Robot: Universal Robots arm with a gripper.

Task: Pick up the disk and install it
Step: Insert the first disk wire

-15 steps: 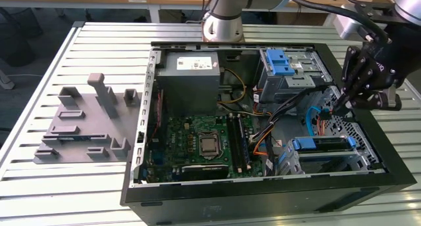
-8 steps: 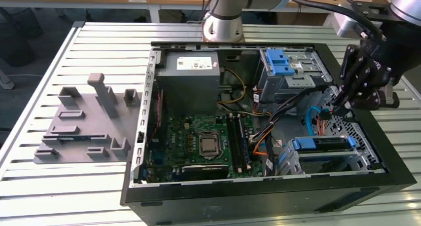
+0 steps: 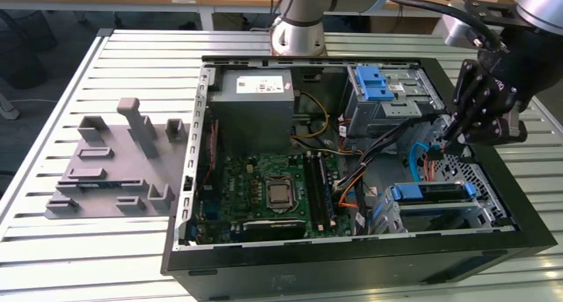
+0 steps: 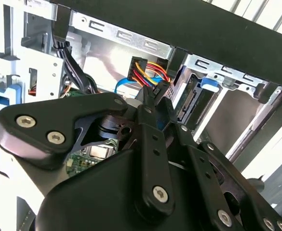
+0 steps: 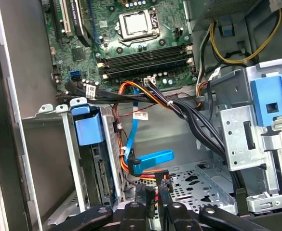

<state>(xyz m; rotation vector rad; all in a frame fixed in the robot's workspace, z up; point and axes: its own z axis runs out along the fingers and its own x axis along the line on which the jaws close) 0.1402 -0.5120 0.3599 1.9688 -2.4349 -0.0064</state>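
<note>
The disk (image 3: 433, 192) sits in the drive cage at the case's front corner, on the exterior view's right, its blue rail (image 5: 88, 127) facing up. The disk's edge (image 5: 105, 166) shows inside the cage, and so does its connector end (image 4: 193, 102). My gripper (image 3: 452, 134) hangs inside the case just beyond that cage. Its fingers (image 5: 148, 193) stand close together with a black cable plug (image 4: 160, 88) on red, yellow and black wires at their tips. A blue flat cable plug (image 5: 153, 160) hangs loose beside the cage.
The open computer case (image 3: 352, 259) lies on a slatted table. Inside are the motherboard (image 3: 273, 190), a grey power supply box (image 3: 255, 111), an upper drive cage with a bright blue latch (image 3: 374, 84), and cable bundles (image 5: 189, 113). A grey fixture (image 3: 115, 163) stands to the exterior view's left.
</note>
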